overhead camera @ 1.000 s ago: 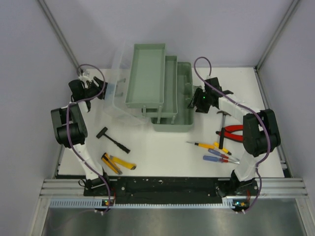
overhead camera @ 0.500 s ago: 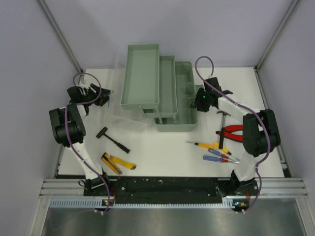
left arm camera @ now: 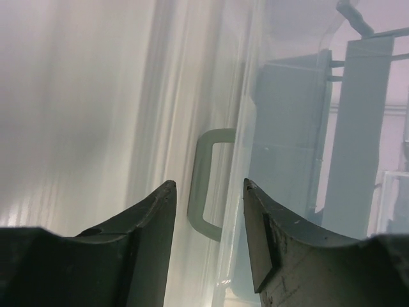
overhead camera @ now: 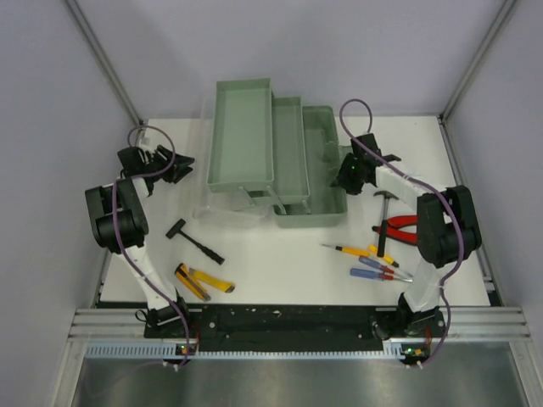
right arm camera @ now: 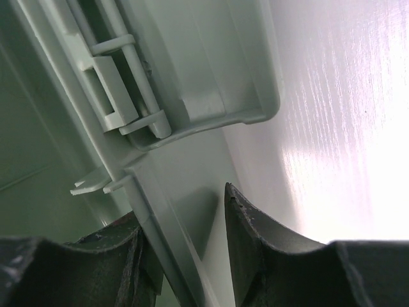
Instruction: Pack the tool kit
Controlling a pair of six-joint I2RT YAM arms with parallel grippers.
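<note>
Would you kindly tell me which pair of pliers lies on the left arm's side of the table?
The yellow-handled pliers, near the black hammer; the red-handled pliers lie on the right, beside the screwdrivers.

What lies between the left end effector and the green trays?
The translucent lid, its handle just ahead of the end effector; the left wrist view shows it.

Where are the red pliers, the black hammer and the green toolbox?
Red pliers (overhead camera: 402,223): top view, on a red handle.
Black hammer (overhead camera: 202,246): top view, on its handle.
Green toolbox (overhead camera: 242,136): top view, on the upper tray's floor.
</note>
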